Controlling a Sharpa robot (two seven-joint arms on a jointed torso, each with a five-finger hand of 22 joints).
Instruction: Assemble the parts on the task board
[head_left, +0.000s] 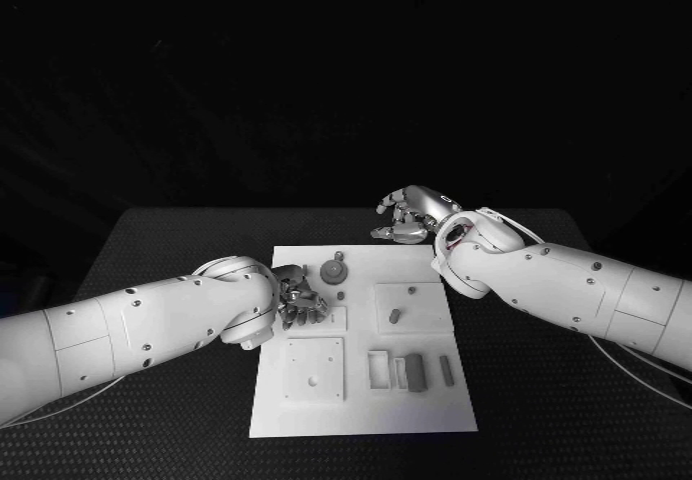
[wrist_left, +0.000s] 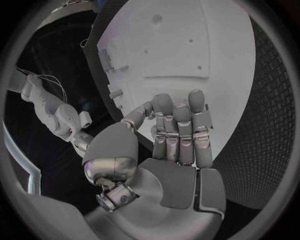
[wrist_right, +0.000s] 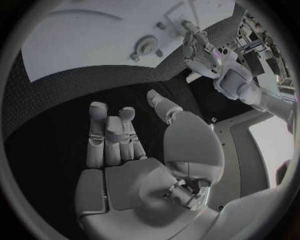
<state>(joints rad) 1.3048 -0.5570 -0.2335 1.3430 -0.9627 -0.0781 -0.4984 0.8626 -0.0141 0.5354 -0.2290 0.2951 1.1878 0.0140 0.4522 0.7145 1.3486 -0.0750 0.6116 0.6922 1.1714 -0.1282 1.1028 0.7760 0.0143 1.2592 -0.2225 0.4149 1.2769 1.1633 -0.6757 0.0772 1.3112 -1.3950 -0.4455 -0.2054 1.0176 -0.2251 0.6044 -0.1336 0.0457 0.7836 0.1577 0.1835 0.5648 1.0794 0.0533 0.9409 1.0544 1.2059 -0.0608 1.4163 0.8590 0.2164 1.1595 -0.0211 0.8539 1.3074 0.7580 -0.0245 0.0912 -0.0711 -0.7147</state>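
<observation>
Plainly, no writing is showing on the task board (head_left: 361, 400). Its recesses have grey parts (head_left: 415, 370) beside them, lying nearer the robot than the left hand (head_left: 296, 298), whose empty fingers are hovering apart over the board's edge. Beyond the board's far corner, the right hand (head_left: 414, 213) is hanging curled on nothing.

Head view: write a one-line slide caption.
Left hand hovers over the white task board beside a round grey part; right hand hangs empty past its far edge.

Left hand (head_left: 293, 297) covers part of the white board's (head_left: 361, 410) left edge in the head view; what lies beneath its fingers cannot be told; small grey parts (head_left: 415, 371) near the board's front are too small to identify; both arms are cut off by the picture's sides.
</observation>
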